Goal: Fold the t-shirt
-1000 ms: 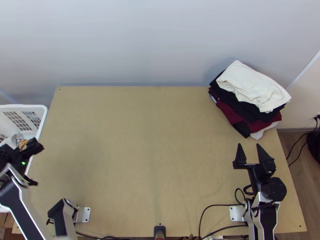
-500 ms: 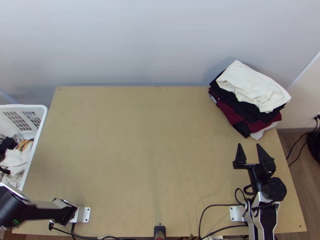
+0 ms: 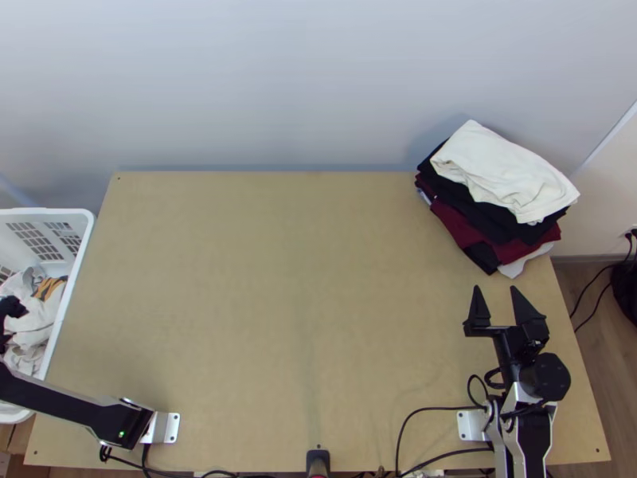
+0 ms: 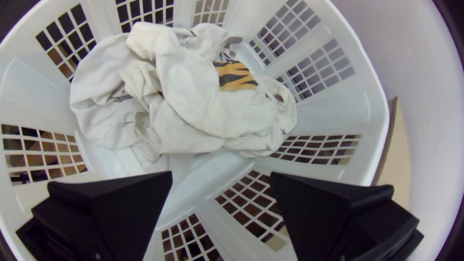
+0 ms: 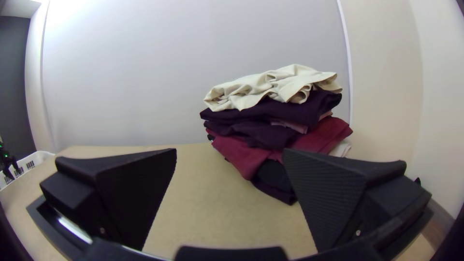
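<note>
Basket (image 3: 82, 245) at L edge of top view, w/ white cloth (image 4: 193, 108) bunched inside, folds overlapping, can't tell if it's 1 garment or more. Orange-and-black patch (image 4: 235, 79) shows on it; prob. the t-shirt to fold, so the job's at the pick-up step, no folding begun. L gripper (image 4: 221, 174) is over the basket, fingers spread wide, nothing pinched. Next move, I'd say: lower onto the heap, close on a raised fold, lift out 1 piece & lay it mid-frame on the table (image 3: 302, 279) for spreading. Risk: 2 pieces coming up tangled, or a fingertip snagging the basket's lattice wall.

R gripper (image 3: 495, 288) is lower R of top view, fingers well apart, holding nothing. Stack (image 3: 506, 171) of folded clothes sits upper R: cream on top, then black, maroon & other dark/pale layers, edges uneven.
</note>
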`<action>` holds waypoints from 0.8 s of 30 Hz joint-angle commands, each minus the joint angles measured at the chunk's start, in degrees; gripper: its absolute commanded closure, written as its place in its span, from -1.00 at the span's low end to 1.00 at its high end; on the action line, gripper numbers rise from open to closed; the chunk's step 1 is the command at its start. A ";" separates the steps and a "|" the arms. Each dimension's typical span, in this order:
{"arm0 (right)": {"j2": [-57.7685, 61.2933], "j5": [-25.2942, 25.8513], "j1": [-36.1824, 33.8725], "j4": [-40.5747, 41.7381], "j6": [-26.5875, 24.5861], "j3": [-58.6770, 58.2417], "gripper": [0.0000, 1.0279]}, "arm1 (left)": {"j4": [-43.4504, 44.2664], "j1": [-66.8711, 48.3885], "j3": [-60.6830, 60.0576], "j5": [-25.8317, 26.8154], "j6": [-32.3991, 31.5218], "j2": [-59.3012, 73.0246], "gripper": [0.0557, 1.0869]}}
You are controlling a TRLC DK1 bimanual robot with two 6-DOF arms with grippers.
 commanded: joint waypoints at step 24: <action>-0.21 0.33 0.39 0.15 0.86 -0.75 -0.93 | 0.91 0.73 21.18 -4.64 5.22 28.22 -0.22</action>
